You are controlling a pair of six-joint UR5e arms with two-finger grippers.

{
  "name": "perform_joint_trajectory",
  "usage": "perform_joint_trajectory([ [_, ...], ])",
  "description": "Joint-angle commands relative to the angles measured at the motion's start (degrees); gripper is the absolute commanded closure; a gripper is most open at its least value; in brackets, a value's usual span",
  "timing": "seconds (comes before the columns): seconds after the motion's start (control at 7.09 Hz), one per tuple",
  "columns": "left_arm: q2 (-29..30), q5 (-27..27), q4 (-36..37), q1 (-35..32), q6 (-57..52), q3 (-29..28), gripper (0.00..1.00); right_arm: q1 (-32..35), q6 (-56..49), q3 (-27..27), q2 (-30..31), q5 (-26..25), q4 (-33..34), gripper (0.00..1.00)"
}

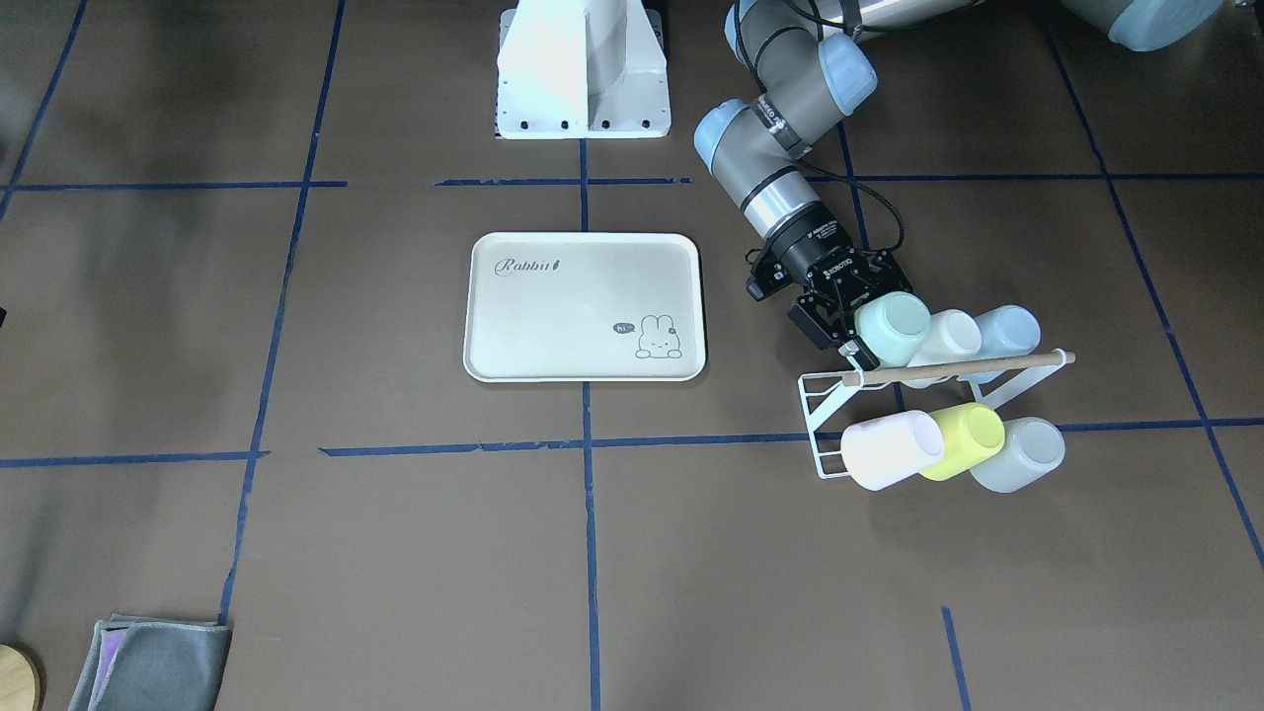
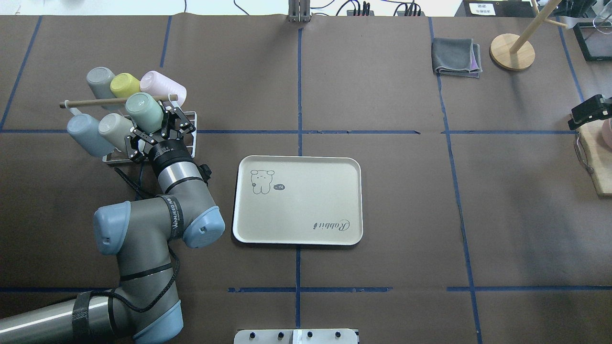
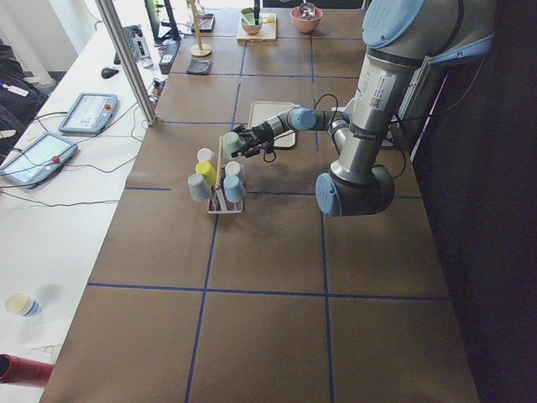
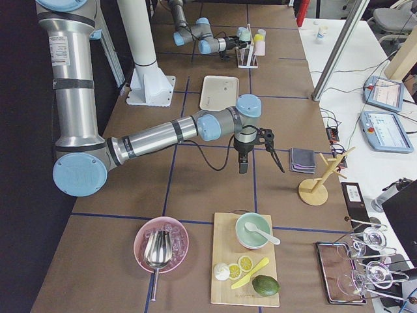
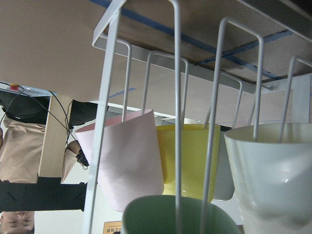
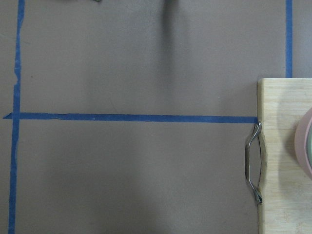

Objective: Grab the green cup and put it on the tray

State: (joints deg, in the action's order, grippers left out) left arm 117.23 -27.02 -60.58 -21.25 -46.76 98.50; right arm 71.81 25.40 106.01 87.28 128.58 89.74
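Observation:
The green cup (image 1: pixel 894 331) hangs mouth-down on a prong at one end of a white wire rack (image 1: pixel 820 434), next to a cream cup and a pale blue one. My left gripper (image 1: pixel 871 318) has a finger on each side of the cup near its rim and looks shut on it. The overhead view shows the same (image 2: pixel 152 122). In the left wrist view the cup's rim (image 5: pixel 161 217) is at the bottom, with a rack wire running into it. The tray (image 1: pixel 513 355) lies flat to the side of the rack. My right gripper (image 2: pixel 589 112) hangs open, far off.
The rack also holds pink (image 1: pixel 889 449), yellow-green (image 1: pixel 966 439) and grey cups, under a wooden rod (image 1: pixel 958 367). A folded grey cloth (image 2: pixel 456 57) and a wooden stand (image 2: pixel 512 51) sit at the far right. A cutting board (image 6: pixel 285 156) lies below and to one side of the right gripper.

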Motion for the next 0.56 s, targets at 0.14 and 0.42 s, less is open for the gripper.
perform_joint_trajectory([
  [0.14,-0.15,0.3,0.02,-0.55,-0.26,1.87,0.59,0.0,0.0,-0.02,0.0,0.0,0.0,0.0],
  [0.42,-4.0,0.39,0.02,-0.64,-3.34,7.64,0.59,0.0,0.0,-0.02,0.0,0.09,0.0,0.0],
])
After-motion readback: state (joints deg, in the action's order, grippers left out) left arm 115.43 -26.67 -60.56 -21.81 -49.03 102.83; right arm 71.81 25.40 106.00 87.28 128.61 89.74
